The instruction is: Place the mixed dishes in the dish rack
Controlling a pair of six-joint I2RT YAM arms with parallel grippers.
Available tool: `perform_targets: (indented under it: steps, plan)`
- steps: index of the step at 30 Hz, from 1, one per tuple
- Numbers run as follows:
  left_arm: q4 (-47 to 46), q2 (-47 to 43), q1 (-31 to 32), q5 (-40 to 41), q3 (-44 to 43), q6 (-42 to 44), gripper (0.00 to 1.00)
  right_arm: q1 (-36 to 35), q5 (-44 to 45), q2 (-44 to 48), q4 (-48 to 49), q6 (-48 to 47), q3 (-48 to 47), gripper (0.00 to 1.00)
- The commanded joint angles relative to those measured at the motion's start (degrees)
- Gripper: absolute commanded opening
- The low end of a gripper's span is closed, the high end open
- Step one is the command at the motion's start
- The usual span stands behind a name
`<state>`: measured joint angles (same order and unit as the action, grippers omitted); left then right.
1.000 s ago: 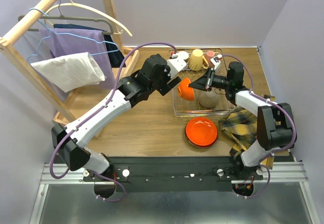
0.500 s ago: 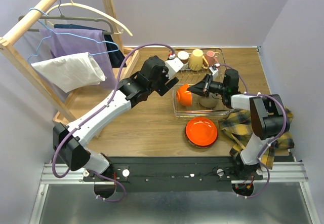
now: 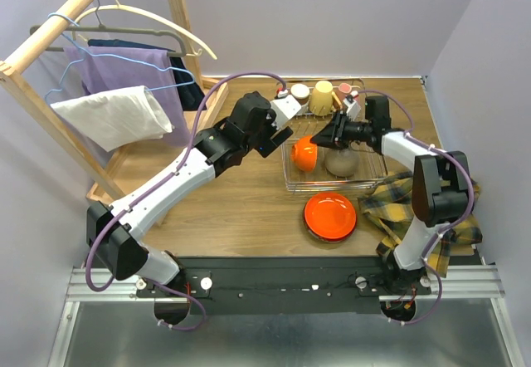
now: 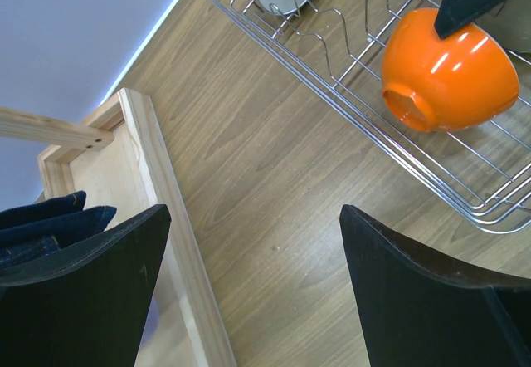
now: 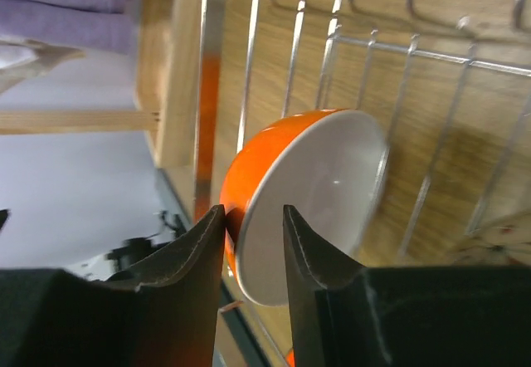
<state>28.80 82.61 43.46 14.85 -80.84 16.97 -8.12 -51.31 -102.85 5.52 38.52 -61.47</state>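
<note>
**A:** Fig. note, R gripper [image 5: 253,217]: state?

**B:** Narrow. My fingers are letting go of the orange bowl's rim, one pad inside, one outside. L gripper [image 4: 253,251] hangs wide, holding nothing, over bare table beside the dish rack [image 3: 286,172].

**A:** Bowl posn?

**B:** Inside the rack, near its left wall, tipped on edge, just beside an upturned beige bowl [image 3: 340,163]. Contact w/ the wires: can't tell.

**A:** Failure modes?

**B:** (1) Rim still between my pads, glossy glaze: the bowl could pivot or slip if I bump it.
(2) If I back away while it is on edge and not seated between wires, it prob. rolls or flops, knocking the beige bowl.
(3) If I press down at an angle, the rim may jam in the grid.
</note>
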Motion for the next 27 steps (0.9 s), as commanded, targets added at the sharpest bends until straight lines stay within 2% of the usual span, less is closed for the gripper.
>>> perform_targets:
  steps: [1,13,21,24,27]
  plan:
    - [-1.5,-1.9,-0.3,-0.2,0.0,0.5,0.93,0.5,11.4,-1.9,-27.9,-21.5,-7.3,0.43]
    - [-2.5,-3.2,-0.3,-0.6,1.2,0.8,0.93,0.6,26.7,-2.8,-49.8,-40.5,-16.5,0.45]
    - [-3.6,-3.9,-0.3,-0.4,1.8,1.0,0.92,0.5,36.9,-2.5,-54.9,-47.6,-21.5,0.45]
    - [-4.3,-4.6,-0.3,-0.1,2.5,1.6,0.93,0.6,35.4,-1.7,-55.9,-49.3,-23.9,0.45]
    - [-4.7,-5.3,-0.3,0.6,2.3,2.4,0.95,0.6,26.0,0.8,-53.7,-50.9,-24.3,0.45]
